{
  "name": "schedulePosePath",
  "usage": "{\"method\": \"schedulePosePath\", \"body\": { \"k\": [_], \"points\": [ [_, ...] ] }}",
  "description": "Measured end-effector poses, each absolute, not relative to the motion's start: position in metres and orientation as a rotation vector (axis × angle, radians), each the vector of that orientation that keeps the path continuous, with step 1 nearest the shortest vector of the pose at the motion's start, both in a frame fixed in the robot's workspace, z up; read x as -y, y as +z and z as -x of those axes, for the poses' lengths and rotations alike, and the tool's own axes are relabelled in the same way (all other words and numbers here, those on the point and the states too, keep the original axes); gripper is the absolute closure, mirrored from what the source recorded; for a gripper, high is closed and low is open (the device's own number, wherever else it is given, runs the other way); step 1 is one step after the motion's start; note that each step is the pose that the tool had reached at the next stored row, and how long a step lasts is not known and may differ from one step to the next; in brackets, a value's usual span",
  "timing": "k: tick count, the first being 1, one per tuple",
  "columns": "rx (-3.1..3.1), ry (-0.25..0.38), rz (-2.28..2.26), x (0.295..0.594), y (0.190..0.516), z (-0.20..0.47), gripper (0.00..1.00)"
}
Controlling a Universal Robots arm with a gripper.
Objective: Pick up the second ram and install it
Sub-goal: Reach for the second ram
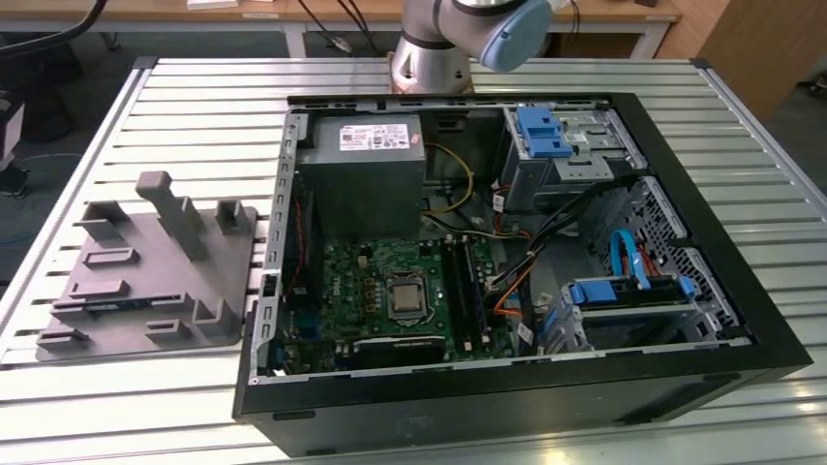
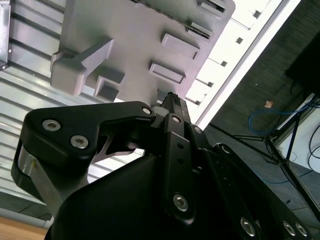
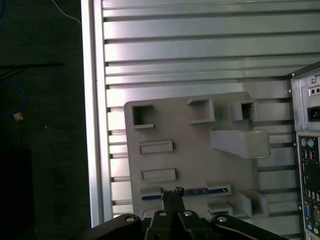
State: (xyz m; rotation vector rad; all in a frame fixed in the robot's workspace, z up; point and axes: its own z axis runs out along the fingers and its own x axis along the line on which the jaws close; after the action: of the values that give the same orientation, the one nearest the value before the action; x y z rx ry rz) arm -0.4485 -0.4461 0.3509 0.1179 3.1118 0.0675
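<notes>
the jaws are closed on nothing, their fingertips pressed together. in the first wrist view the tips line up over the second ram but hang clear of it, not touching. the second ram lies in a long slot of the grey moulded tray, a thin bluish strip between the tray's shallow pockets and its upright posts. in the exterior view that strip sits in the near part of the tray, which rests to the exterior view's left of the open computer case, just beside it.

inside the case the green motherboard lies flat, with the long black memory slots next to the processor. tray and case both stand on a slatted metal worktop; the arm's base rises at its far edge. past the worktop's rim, the second wrist view shows a dark floor with blue cables.
</notes>
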Motion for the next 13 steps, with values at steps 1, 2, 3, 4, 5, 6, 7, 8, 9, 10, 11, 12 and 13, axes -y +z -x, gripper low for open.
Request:
{"method": "schedulePosePath", "body": {
  "k": [1, 2, 3, 4, 5, 6, 7, 8, 9, 10, 11, 12, 13],
  "points": [
    [-3.112, 0.067, -0.118, 0.447, 0.349, 0.448, 0.9],
    [-3.112, 0.067, -0.118, 0.448, 0.347, 0.448, 0.9],
    [-3.112, 0.067, -0.118, 0.449, 0.346, 0.447, 0.9],
    [-3.112, 0.067, -0.118, 0.449, 0.344, 0.446, 0.9],
    [-3.112, 0.067, -0.118, 0.449, 0.342, 0.445, 0.9],
    [-3.112, 0.067, -0.118, 0.449, 0.34, 0.444, 0.9],
    [-3.112, 0.066, -0.118, 0.449, 0.339, 0.442, 0.9],
    [-3.112, 0.066, -0.118, 0.449, 0.337, 0.441, 0.9],
    [-3.112, 0.065, -0.118, 0.45, 0.336, 0.44, 0.9],
    [-3.112, 0.065, -0.118, 0.45, 0.335, 0.439, 0.9],
    [-3.112, 0.064, -0.118, 0.45, 0.333, 0.438, 0.9],
    [-3.112, 0.063, -0.118, 0.45, 0.333, 0.436, 0.9],
    [-3.112, 0.063, -0.118, 0.45, 0.332, 0.435, 0.9]
  ]
}}
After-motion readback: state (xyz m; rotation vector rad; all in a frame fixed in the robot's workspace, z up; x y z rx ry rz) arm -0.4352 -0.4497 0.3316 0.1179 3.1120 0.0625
